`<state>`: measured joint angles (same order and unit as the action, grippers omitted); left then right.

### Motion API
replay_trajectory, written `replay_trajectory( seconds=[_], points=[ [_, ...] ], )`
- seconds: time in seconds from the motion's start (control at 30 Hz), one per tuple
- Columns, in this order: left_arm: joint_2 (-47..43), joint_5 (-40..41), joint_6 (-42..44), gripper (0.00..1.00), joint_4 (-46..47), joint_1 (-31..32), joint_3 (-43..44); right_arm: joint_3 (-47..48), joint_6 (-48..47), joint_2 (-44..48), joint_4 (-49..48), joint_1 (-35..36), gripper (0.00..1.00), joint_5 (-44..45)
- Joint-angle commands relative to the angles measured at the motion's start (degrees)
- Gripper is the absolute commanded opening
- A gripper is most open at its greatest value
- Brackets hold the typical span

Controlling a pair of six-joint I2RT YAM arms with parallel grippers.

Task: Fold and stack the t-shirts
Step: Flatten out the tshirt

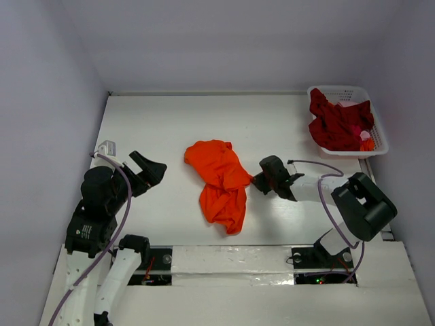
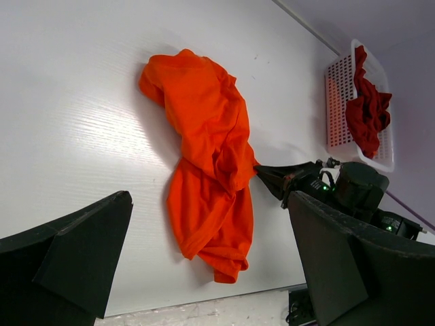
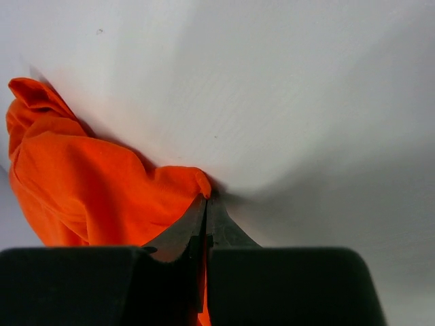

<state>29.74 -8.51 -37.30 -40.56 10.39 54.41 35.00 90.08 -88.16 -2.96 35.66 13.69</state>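
The bright orange t-shirt (image 1: pixel 221 181) lies crumpled in the middle of the table; it also shows in the left wrist view (image 2: pixel 211 163) and the right wrist view (image 3: pixel 88 183). My right gripper (image 1: pixel 255 180) is shut on the shirt's right edge, with orange cloth pinched between its closed fingertips (image 3: pixel 206 204). The dark crimson t-shirt (image 1: pixel 338 123) lies bunched in the white lattice basket (image 1: pixel 375 122) at the back right. My left gripper (image 1: pixel 151 169) is open and empty, left of the orange shirt and apart from it.
The basket (image 2: pixel 336 88) stands at the table's far right corner, with a small pink and orange item (image 1: pixel 366 140) in it. The small white object (image 1: pixel 105 146) at the left is the camera on my left gripper. Walls close in the left, back and right.
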Motion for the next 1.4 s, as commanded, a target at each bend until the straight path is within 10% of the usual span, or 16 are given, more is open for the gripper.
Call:
replay_trajectory(
  seconds=[0.0, 0.67, 1.37],
  points=[
    [-0.82, 0.25, 0.91, 0.99, 2.06, 0.15, -0.44, 3.22, -5.35, -1.05, 5.24, -0.15, 0.0, 2.04],
    [-0.99, 1.04, 0.47, 0.99, 6.8, 0.15, -6.51, 50.67, -55.43, 8.72, 33.19, -0.15, 0.0, 4.77],
    [-4.68, -9.76, -4.44, 0.99, 13.56, 0.15, -17.23, 81.96, -70.3, 3.44, 40.84, 8.73, 0.0, -6.92]
  ],
)
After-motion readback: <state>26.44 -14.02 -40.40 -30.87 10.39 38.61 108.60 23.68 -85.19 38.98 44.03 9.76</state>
